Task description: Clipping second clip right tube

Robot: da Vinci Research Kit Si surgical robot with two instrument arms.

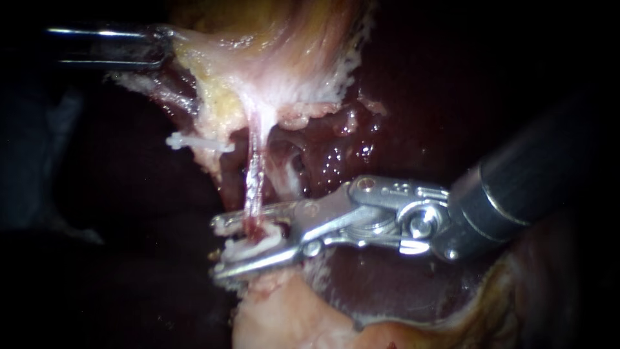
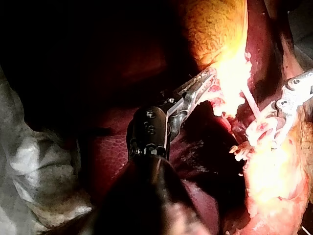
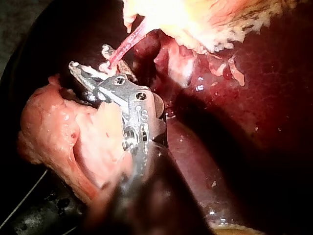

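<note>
While the liver (image 1: 413, 97) lies dark behind, your left instrument (image 1: 165, 46) clamps the gallbladder's (image 1: 278, 58) lower left edge. Your right instrument (image 1: 223, 247) holds a white clip (image 1: 258, 249) in parted jaws, straddling the thin right tube (image 1: 255, 174) at its lower end.

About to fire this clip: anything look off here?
Nothing is out of place. There is only a dark red smear on the tube, where the clip in the right instrument straddles it. The tube looks whole.

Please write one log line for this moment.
Left instrument: grips gallbladder | right instrument: holds clip at tube
</note>
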